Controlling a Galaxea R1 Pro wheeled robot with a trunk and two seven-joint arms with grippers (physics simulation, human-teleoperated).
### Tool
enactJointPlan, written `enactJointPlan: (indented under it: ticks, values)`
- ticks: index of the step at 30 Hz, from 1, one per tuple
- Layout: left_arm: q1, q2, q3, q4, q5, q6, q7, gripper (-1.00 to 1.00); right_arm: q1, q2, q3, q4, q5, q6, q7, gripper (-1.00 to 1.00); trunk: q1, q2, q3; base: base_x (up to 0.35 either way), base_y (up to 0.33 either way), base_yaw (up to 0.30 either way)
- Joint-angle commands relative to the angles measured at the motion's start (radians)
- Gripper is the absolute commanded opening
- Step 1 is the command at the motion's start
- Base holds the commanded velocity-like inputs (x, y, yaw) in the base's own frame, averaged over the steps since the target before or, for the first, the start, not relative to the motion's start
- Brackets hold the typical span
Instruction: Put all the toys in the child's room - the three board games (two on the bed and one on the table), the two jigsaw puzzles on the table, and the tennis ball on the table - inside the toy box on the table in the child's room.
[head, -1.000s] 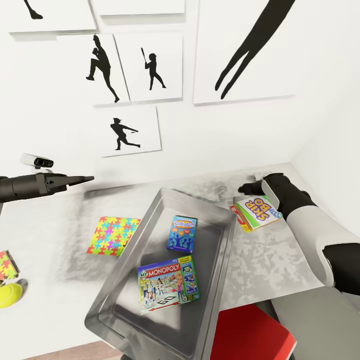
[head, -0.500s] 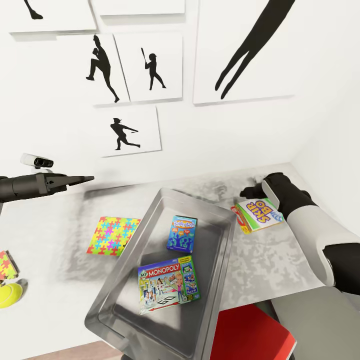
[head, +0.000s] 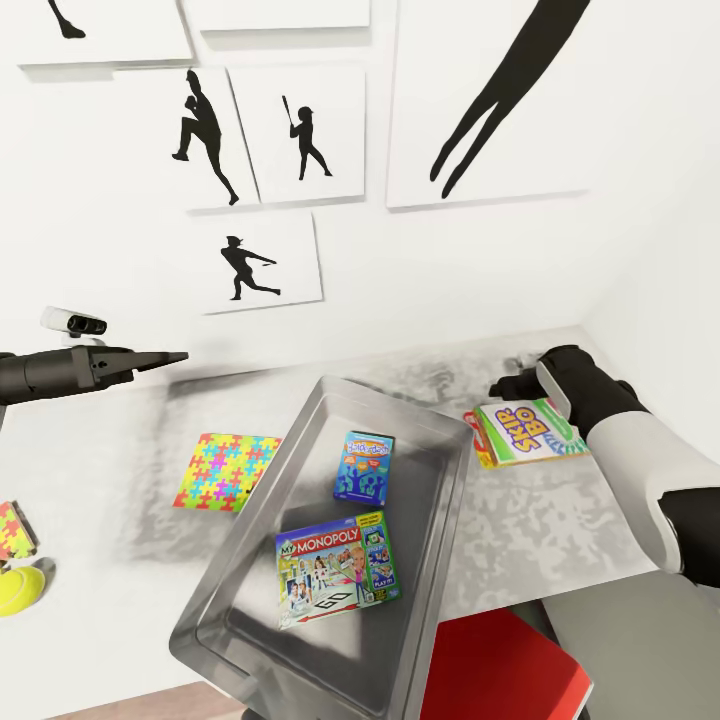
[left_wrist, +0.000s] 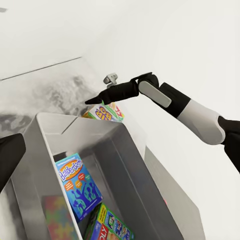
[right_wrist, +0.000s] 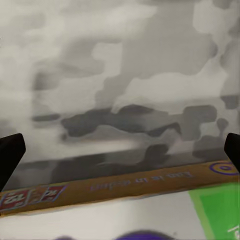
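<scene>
Currently the right end effector (head: 512, 385) sits at the far edge of the SKIP-BO board game (head: 527, 432), which lies flat on the bench (head: 560, 520) just beside the toy box (head: 245, 545), a grey metal bin. In the right wrist view both fingertips (right_wrist: 11, 152) stand at the frame's outer edges with the box's orange edge between them, so the jaws read as spread wide and not clamped; judged to be lining up a grip or a push on the box, since a thin flat box offers little to pinch from above. Two games already lie inside the bin: one reading "MY MONOPOLY" (head: 340, 582) and a blue Balderdash box (head: 364, 466). Outside it remain a jigsaw puzzle (head: 226, 472) with bright interlocking pieces, a second puzzle (head: 14, 530) at the bench's left edge, and the tennis ball (head: 20, 588) touching it. The left end effector (head: 160, 358) hangs well apart over the bench's far left, carrying nothing, its fingers spread wide open; probably parked clear of the bin.
</scene>
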Motion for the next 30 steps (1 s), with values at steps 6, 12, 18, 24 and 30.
enactJointPlan:
  ticks: [6, 12, 18, 24, 30]
  values:
    - [-0.001, 0.001, 0.000, 0.000, 0.000, 0.011, -0.004, 1.00, -0.001, -0.002, 0.009, 0.001, -0.010, 0.007, 0.006, 1.00, 0.001, -0.002, -0.001, 0.000, 0.000, 0.000]
    - [-0.001, 0.000, 0.000, 0.000, 0.000, 0.011, -0.004, 1.00, -0.001, -0.001, 0.031, 0.057, 0.009, 0.008, 0.019, 1.00, 0.001, -0.002, -0.001, 0.000, 0.000, 0.000]
    - [-0.001, 0.001, 0.000, 0.000, 0.000, 0.011, -0.004, 1.00, -0.001, -0.003, 0.100, 0.072, 0.030, 0.009, 0.085, 1.00, 0.001, -0.002, -0.001, 0.000, 0.000, 0.000]
    - [-0.001, 0.000, 0.000, 0.000, 0.000, 0.011, -0.004, 1.00, -0.001, -0.005, 0.110, 0.077, 0.032, 0.010, 0.115, 1.00, 0.001, -0.002, -0.001, 0.000, 0.000, 0.000]
    - [-0.001, 0.002, 0.000, 0.000, 0.001, 0.011, -0.004, 1.00, -0.001, -0.006, 0.116, 0.084, 0.033, 0.064, 0.121, 1.00, 0.001, -0.002, -0.001, 0.000, 0.000, 0.000]
